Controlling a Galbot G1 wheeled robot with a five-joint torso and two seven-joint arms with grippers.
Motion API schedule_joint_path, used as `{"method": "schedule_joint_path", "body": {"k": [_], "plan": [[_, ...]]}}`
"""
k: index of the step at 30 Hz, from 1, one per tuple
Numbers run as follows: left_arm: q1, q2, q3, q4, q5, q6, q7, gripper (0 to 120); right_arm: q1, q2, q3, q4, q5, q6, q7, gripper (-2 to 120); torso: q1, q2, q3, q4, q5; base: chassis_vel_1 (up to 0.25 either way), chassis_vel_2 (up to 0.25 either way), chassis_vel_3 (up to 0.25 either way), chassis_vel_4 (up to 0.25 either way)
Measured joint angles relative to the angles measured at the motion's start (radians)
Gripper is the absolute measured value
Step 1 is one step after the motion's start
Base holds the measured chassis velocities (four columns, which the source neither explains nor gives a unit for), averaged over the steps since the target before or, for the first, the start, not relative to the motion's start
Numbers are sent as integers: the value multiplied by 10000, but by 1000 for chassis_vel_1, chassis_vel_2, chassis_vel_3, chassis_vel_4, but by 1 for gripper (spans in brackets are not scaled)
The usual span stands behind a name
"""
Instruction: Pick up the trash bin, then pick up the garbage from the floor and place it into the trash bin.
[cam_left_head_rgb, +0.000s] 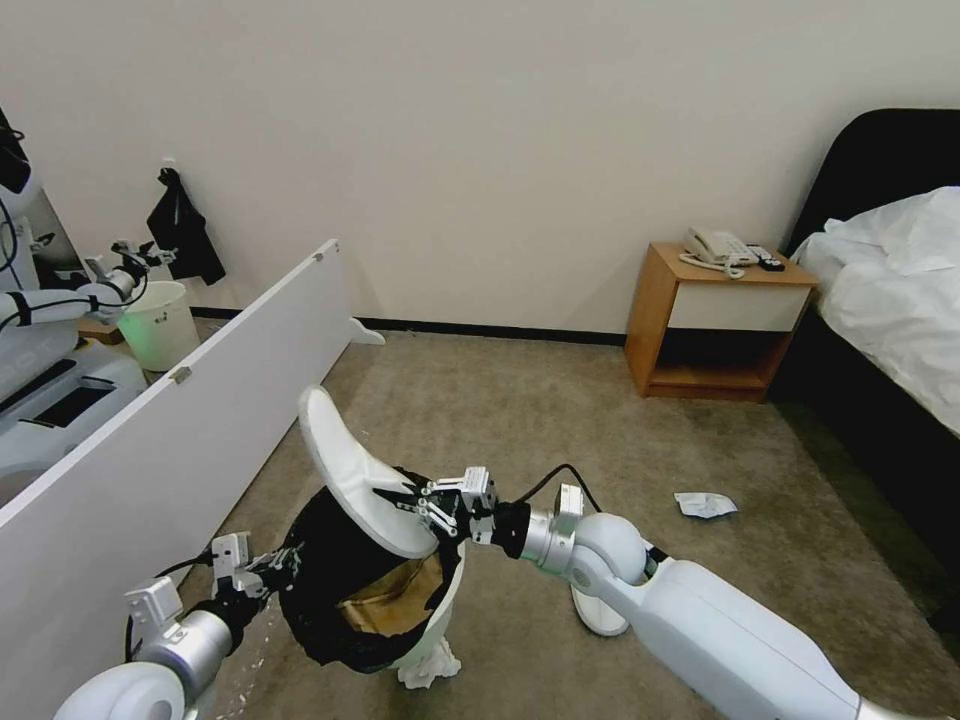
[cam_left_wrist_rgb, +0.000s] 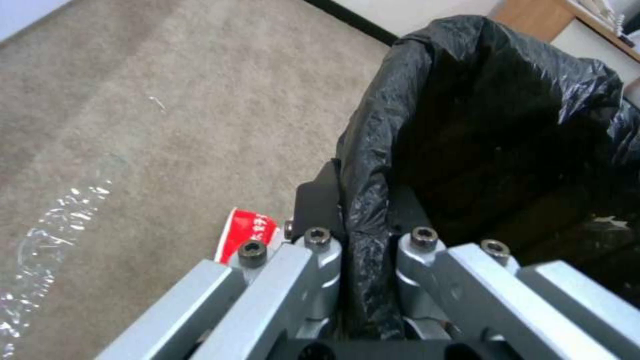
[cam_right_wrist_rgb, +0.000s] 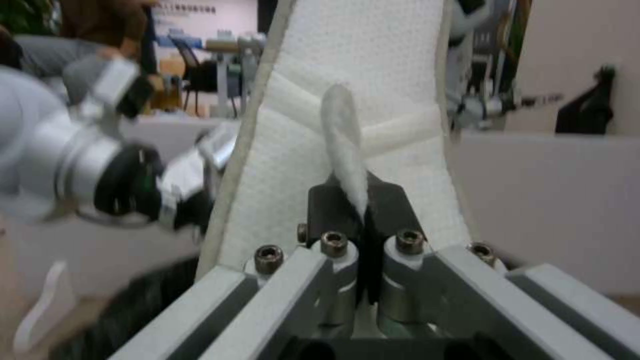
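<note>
Right gripper (cam_left_head_rgb: 405, 497) pinching slipper (cam_left_head_rgb: 345, 465) over trash bin (cam_left_head_rgb: 445, 590); bin contents seemingly paper.

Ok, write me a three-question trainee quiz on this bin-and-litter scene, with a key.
1. True or false: the right gripper holds a white slipper above the bin.
2. What does the left gripper clamp? A) red wrapper B) the bin's black liner C) a tissue
3. Fill in: another slipper lies on the ___ beside the right arm.

Key: 1 true; 2 B; 3 carpet.
</note>
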Motion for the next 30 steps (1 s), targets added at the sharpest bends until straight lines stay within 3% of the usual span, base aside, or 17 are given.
{"method": "schedule_joint_path", "body": {"k": [11, 16, 19, 23, 26, 29, 30], "plan": [[191, -23, 17, -239, 69, -20, -2, 4, -320, -33, -13, -486, -459, 166, -22, 0, 0, 0, 0, 3, 1, 0, 0, 0, 0], [208, -29, 3, -321, 79, -20, -2, 4, -403, -178, 85, -313, -545, 159, 440, 0, 0, 0, -1, 1, 1, 0, 0, 0, 0], [208, -66, 47, -342, 102, -21, -1, 4, -429, -236, 130, -216, -580, 140, 629, 13, 0, 0, 0, 1, 0, 0, 0, 0, 0], [222, -83, 50, -357, 112, -21, -1, 4, -442, -282, 155, -141, -582, 121, 738, 20, 0, 0, 0, 1, 1, 0, 0, 0, 0], [254, -87, 26, -376, 120, -21, 1, 4, -467, -354, 198, -23, -588, 97, 777, 36, 0, -1, 0, 2, 1, 0, 0, 0, 0], [257, -87, 16, -379, 122, -21, 1, 4, -476, -366, 211, 6, -605, 94, 777, 41, 0, 0, 0, 1, 1, 0, 0, 0, 0], [258, -87, 0, -384, 126, -21, 1, 4, -487, -377, 257, 56, -635, 87, 778, 49, 0, -1, 0, 1, 1, 0, 0, 0, 0]]}}
